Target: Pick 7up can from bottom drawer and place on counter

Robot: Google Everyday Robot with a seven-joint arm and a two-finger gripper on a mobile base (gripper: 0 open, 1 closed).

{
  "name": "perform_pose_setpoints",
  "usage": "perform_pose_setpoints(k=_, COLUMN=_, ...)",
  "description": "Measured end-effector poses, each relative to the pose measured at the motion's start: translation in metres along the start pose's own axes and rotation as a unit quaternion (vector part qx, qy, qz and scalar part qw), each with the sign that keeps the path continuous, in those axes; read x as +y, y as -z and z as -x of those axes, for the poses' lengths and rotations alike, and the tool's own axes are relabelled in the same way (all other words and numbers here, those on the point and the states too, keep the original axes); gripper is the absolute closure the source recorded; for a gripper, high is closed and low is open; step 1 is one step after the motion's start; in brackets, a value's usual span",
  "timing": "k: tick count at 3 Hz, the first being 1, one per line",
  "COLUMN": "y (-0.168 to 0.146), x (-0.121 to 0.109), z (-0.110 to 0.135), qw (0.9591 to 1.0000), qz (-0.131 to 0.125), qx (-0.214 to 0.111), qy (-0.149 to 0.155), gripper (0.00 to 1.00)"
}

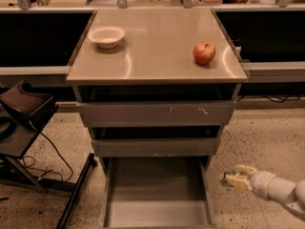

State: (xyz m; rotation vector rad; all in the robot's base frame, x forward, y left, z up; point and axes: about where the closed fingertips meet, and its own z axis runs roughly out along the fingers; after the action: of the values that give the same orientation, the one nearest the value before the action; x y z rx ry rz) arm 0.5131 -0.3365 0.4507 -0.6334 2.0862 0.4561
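Observation:
The bottom drawer [157, 197] is pulled out below the two shallower drawers, and the part of its grey floor that shows is bare. A 7up can shows partly in my shut gripper. My gripper [234, 179], on a white arm coming in from the lower right, is outside the drawer, just right of its right wall and over the speckled floor. The tan counter [157, 46] on top of the cabinet carries a red apple [204, 53] at the right and a white bowl [106, 36] at the back left.
The top drawer [157, 113] and middle drawer [155, 147] are slightly pulled out. A black stand with cables [24, 120] sits left of the cabinet. A dark-fronted ledge with metal posts [43, 8] runs behind.

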Motion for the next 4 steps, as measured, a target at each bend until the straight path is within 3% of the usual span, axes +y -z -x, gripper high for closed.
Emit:
perform_pose_setpoints(k=1, y=0.064, x=-0.008, z=0.068, qw=0.9993, qz=-0.001, qx=-0.033, qy=0.018, gripper=1.0)
perform_pose_setpoints(k=2, y=0.074, x=0.007, z=0.081, qw=0.9987, qz=0.024, qx=-0.027, qy=0.034, gripper=1.0)
perform_pose_setpoints(k=3, y=0.073, x=0.007, z=0.08, qw=0.9988, qz=0.025, qx=-0.028, qy=0.033, gripper=1.0)
perform_pose_setpoints(k=4, y=0.08, x=0.029, z=0.123, qw=0.9935, qz=0.067, qx=-0.04, qy=0.083, gripper=1.0)
